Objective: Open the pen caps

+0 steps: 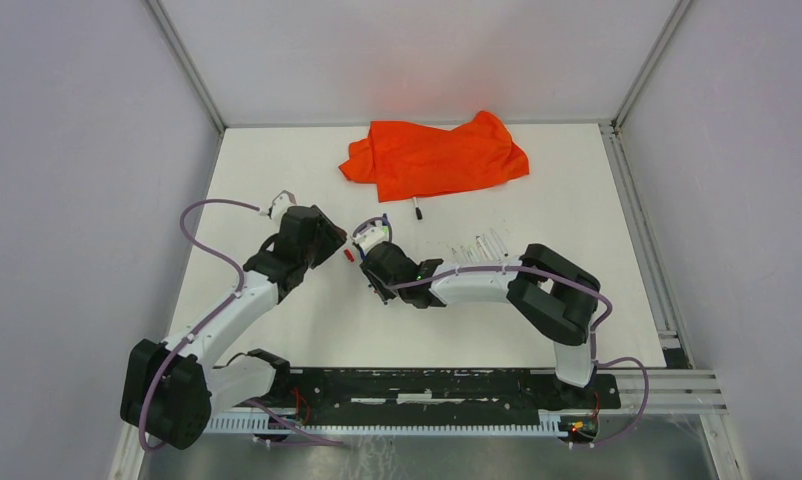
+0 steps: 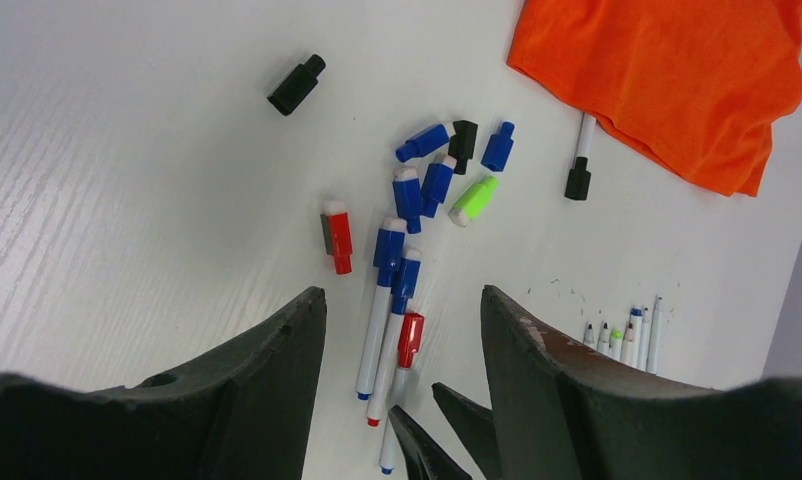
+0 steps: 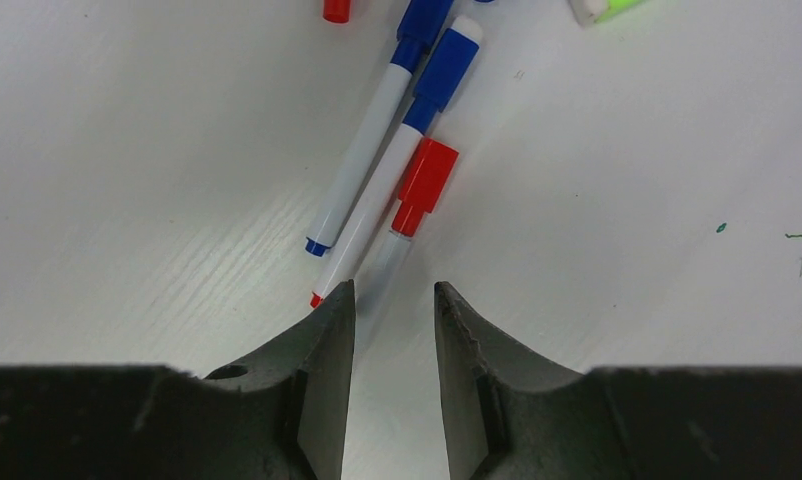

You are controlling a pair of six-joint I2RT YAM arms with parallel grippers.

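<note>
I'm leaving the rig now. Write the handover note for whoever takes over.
Left gripper: open, empty, above the pens.
Right gripper: open, tips at the barrel of the red-capped pen.
Done: loose caps lie scattered; bare pens sit to one side.
To do: that pen, two blue-capped pens, and a black-capped pen at the edge of the orange cloth.

The left arm point(image 1: 232, 310) and right arm point(image 1: 472, 287) were white tubes joined by chunky black joints, each trailing a looping lilac cable point(image 1: 189, 225). Both stood on a black rail point(image 1: 427, 385) at six o'clock. The left gripper point(image 2: 402, 294) had dark, wedge-shaped fingers point(image 2: 267, 370), scuffed pale along their edges.
</note>
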